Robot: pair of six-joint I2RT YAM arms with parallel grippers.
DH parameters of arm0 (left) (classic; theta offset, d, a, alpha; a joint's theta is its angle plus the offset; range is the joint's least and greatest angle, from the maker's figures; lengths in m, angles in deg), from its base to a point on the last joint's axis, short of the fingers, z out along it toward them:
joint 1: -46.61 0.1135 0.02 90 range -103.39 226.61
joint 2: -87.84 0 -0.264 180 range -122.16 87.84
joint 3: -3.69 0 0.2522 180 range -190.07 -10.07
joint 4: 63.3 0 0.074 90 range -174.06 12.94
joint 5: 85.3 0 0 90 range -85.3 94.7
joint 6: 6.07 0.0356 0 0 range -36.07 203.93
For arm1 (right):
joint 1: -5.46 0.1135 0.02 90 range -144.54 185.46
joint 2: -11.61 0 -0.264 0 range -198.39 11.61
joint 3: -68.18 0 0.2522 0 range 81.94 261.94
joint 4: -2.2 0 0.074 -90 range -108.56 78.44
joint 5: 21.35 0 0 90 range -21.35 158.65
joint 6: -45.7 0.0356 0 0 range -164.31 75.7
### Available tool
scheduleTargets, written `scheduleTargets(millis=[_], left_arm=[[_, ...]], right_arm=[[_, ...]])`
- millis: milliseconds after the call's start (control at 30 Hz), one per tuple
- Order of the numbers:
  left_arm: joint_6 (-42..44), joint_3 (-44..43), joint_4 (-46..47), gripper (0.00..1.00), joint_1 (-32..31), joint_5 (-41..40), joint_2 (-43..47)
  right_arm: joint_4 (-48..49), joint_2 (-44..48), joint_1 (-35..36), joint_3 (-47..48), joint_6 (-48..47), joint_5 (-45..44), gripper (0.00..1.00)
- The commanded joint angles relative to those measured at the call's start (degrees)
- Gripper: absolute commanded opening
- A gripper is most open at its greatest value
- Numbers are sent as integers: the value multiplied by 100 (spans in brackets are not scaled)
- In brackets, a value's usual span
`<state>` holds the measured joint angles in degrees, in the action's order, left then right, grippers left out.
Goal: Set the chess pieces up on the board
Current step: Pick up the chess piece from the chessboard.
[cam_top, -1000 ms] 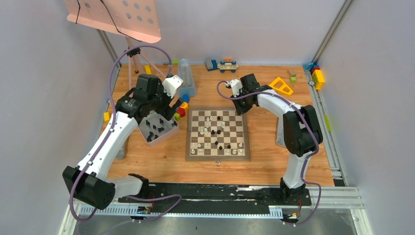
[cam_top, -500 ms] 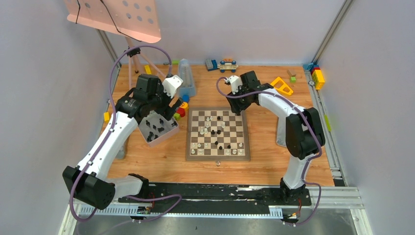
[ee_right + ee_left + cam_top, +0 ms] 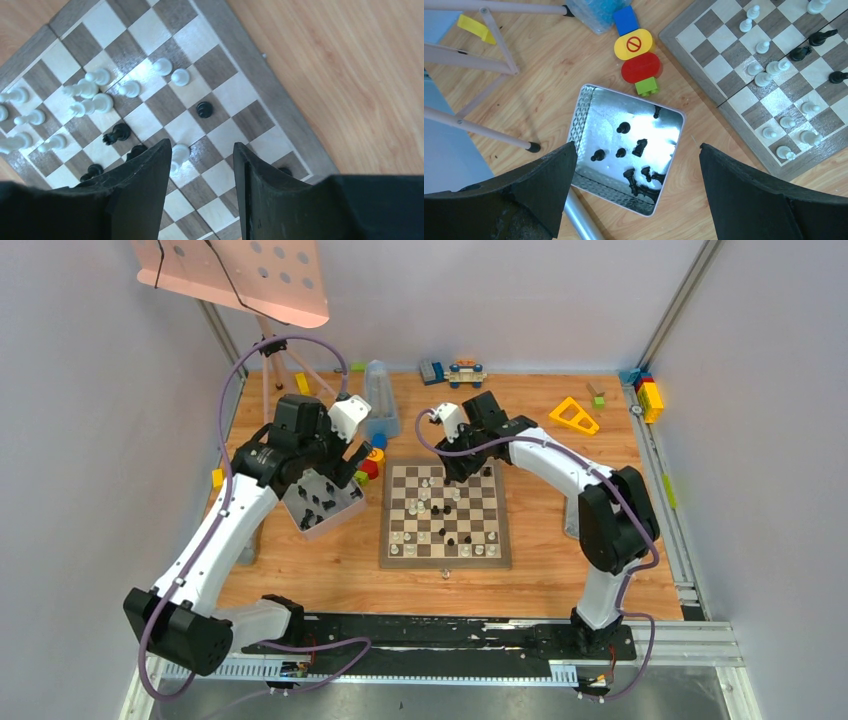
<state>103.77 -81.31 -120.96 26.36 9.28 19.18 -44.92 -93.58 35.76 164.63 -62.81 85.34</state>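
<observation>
The board (image 3: 445, 562) lies mid-table with white and black chess pieces (image 3: 440, 510) scattered over it. My right gripper (image 3: 462, 464) hovers over its far edge, open (image 3: 202, 144) with bare squares (image 3: 222, 135) and a white pawn between the fingers. The pawn (image 3: 180, 151) stands by its left finger, and a black piece (image 3: 286, 171) shows partly behind the right finger near the board's corner. My left gripper (image 3: 350, 460) hangs wide open (image 3: 636, 145) above the metal tray (image 3: 579, 122), which holds several black pieces (image 3: 639, 147).
Red and yellow toy signs (image 3: 635, 46) lie between tray and board. A clear container (image 3: 380, 400), a toy car (image 3: 466, 371), a yellow triangle (image 3: 573, 415) and coloured blocks (image 3: 650, 397) line the back and right. Tripod legs (image 3: 479, 131) stand left of the tray.
My right gripper has opened and its arm has swung left from the board's far right corner toward the far middle. The left arm has barely shifted.
</observation>
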Motion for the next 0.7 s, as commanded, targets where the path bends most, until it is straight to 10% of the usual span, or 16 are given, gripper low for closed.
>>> scheduleTargets(millis=[0, 667], left_arm=[[40, 36, 92, 100, 17, 16, 257], [56, 49, 67, 100, 21, 17, 293]], right_arm=[[-38, 529, 218, -277, 91, 187, 49], [-100, 429, 814, -730, -133, -69, 38]])
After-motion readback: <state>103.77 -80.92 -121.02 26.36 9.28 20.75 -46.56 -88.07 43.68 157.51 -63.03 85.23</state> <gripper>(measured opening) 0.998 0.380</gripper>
